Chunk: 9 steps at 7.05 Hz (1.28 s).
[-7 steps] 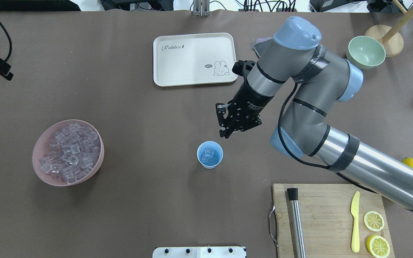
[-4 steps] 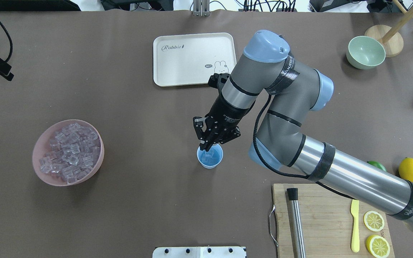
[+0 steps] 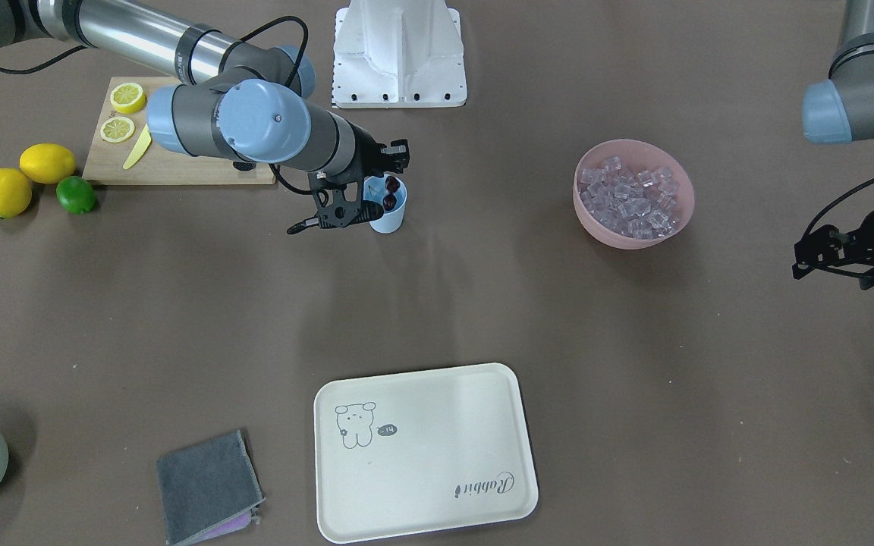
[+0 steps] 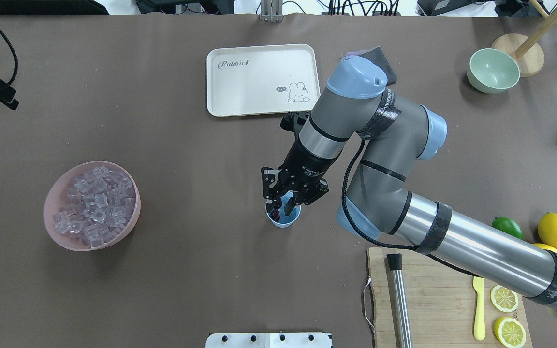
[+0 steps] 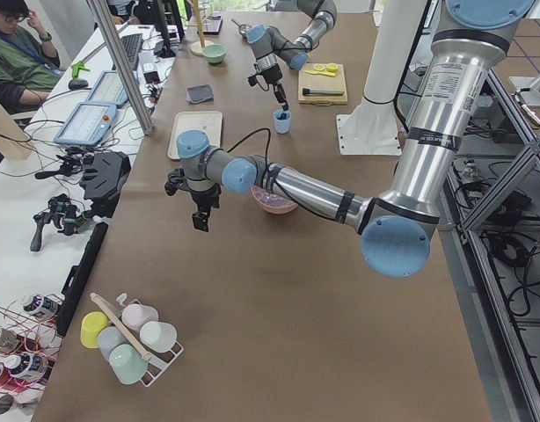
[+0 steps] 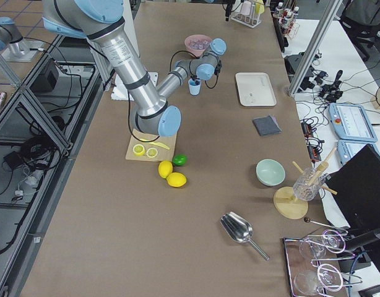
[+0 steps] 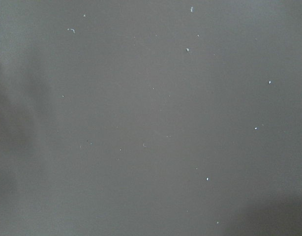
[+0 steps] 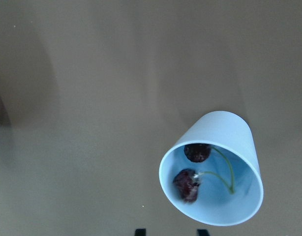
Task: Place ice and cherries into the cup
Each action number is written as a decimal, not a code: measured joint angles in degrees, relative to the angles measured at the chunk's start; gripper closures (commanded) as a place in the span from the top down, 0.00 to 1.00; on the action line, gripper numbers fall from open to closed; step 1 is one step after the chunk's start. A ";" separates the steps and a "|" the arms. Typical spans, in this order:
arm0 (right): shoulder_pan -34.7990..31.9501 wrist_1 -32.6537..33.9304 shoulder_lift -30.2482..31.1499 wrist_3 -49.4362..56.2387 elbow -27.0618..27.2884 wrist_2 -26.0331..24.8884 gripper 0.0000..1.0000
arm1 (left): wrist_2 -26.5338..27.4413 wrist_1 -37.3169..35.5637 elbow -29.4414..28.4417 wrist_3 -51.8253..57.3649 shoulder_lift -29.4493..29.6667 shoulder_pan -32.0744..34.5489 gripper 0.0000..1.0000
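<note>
- Cherries (image 8: 186, 183): two, dark red and nearly black. Their thin greenish stems meet at one end. Both lie inside the cup (image 8: 212, 169), one against the wall and one nearer the middle.
- Cup: one light blue, plain, tapered tumbler with no handle. It stands upright about mid-table (image 4: 186, 145). Whether there is ice under the cherries cannot be told.
- Right gripper (image 4: 283, 205): it hangs directly over the cup mouth, pointing down. The jaws are apart and nothing is between the fingertips (image 8: 139, 231), which stand clear of the cherries.
- Ice (image 4: 95, 200): clear, faintly lilac cubes, too many to count. They are heaped in one pink bowl (image 4: 53, 193), well apart from the cup on the robot's left.
- Left gripper (image 3: 809, 256): it hangs over bare table beyond the pink bowl. Its jaws are wide apart, and its wrist view shows only table.
- Tray (image 4: 262, 79): one, cream, with a rabbit drawing. It lies across from the cup on the far side.
- Cloth (image 3: 208, 485): one, grey, beside the tray.
- Board (image 4: 443, 290): one, wooden, near the cup on the robot's right. It carries two lemon halves (image 4: 504, 298), one yellow knife (image 4: 478, 299) and one steel rod (image 4: 398, 299).
- Beside the board: two whole lemons (image 3: 47, 162) and one lime (image 3: 75, 194), close together.
- Green bowl (image 4: 493, 70): one, at the far right corner.
</note>
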State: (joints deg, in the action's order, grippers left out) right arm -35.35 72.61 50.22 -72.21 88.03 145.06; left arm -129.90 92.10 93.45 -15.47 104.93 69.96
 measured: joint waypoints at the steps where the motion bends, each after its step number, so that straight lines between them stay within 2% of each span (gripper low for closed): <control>1: -0.01 -0.12 0.17 -0.11 0.05 -0.89 1.00 | 0.00 0.00 0.03 -0.02 0.04 0.00 0.97; 3: -1.48 0.12 0.90 -0.56 0.29 -3.30 1.00 | 0.00 0.01 0.29 -0.06 0.09 0.00 0.97; 5: -7.04 0.59 3.82 -0.45 0.63 -4.67 1.00 | 0.09 -0.38 0.63 0.08 -0.13 0.34 0.93; 7: -13.42 0.82 9.15 0.13 2.82 -6.53 1.00 | -0.70 -3.48 -0.10 0.67 -0.52 4.27 0.94; 9: -18.76 0.95 16.46 5.59 6.56 -8.86 1.00 | -1.55 -5.44 -2.37 5.20 -1.22 9.26 0.94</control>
State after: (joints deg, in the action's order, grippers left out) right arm -54.11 73.55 66.68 -66.62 94.59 136.19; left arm -131.45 86.67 91.08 -10.27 103.71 79.22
